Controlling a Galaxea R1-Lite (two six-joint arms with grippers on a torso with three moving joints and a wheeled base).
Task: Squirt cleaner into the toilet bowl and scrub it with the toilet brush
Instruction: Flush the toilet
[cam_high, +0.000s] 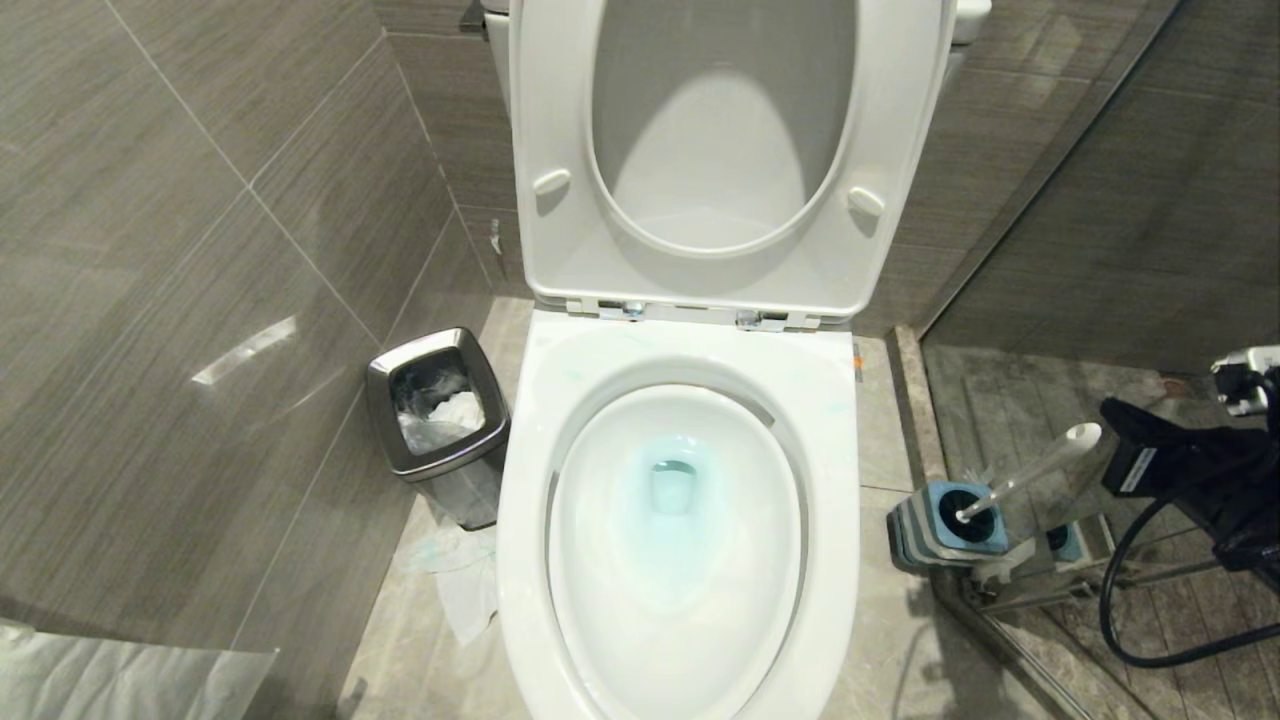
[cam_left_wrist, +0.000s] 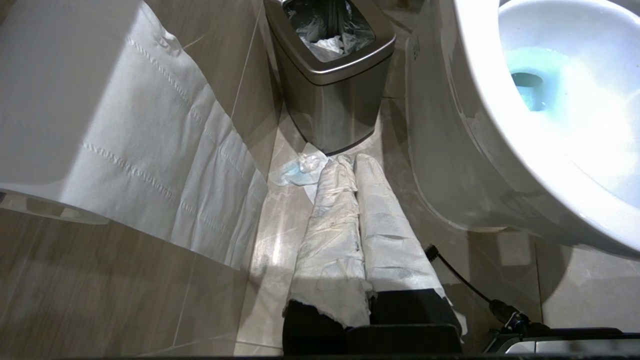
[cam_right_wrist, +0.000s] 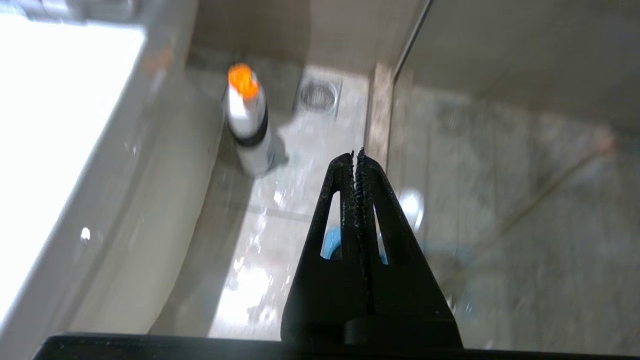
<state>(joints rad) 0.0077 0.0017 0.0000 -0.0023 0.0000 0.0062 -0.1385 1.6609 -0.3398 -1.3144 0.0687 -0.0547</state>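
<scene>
Here we read the cleaner step as done: the water in the toilet bowl (cam_high: 675, 520) is tinted blue, and a white bottle (cam_right_wrist: 247, 120) with an orange cap stands on the floor just beside the bowl's base. Going left to right, the left gripper (cam_left_wrist: 357, 165), wrapped in white tissue and closed on nothing, hangs near the steel bin (cam_left_wrist: 332, 80). Past the bowl's right edge, the toilet brush (cam_high: 1030, 475) leans in its blue-topped holder (cam_high: 950, 525) on the floor by the glass partition. The right gripper (cam_right_wrist: 357, 160) hovers above the holder, pinched together and empty. Next, we judge, it must spread wide, come down and clamp the handle.
</scene>
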